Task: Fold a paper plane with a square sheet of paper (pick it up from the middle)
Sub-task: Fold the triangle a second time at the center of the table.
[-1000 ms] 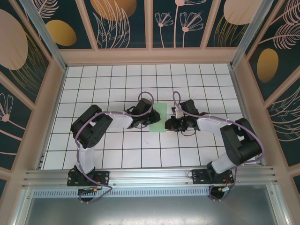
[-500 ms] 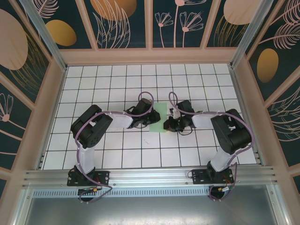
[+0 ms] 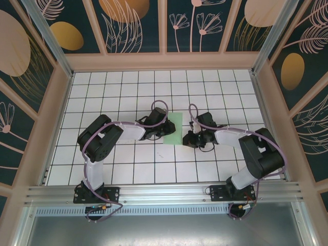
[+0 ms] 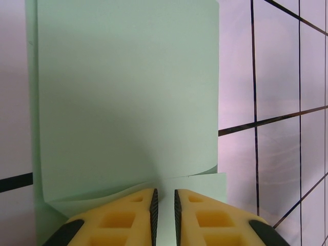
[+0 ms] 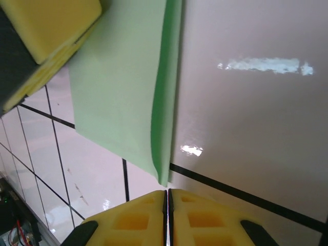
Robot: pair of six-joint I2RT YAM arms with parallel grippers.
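So far the square sheet of paper [image 3: 173, 128] lies folded in half on the bench [image 3: 123, 82]. Left claw [image 4: 165, 205] pinches its edge; right claw [image 5: 167, 197] is pressed together beside it. Most folds remain.

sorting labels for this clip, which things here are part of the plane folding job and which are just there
Part of the job:
- square sheet of paper, mint green, folded over, lying on the table
- left hand, nearly shut on the sheet's near edge
- right hand, shut, just short of the fold's corner

Just there:
- white grid table
- patterned enclosure walls
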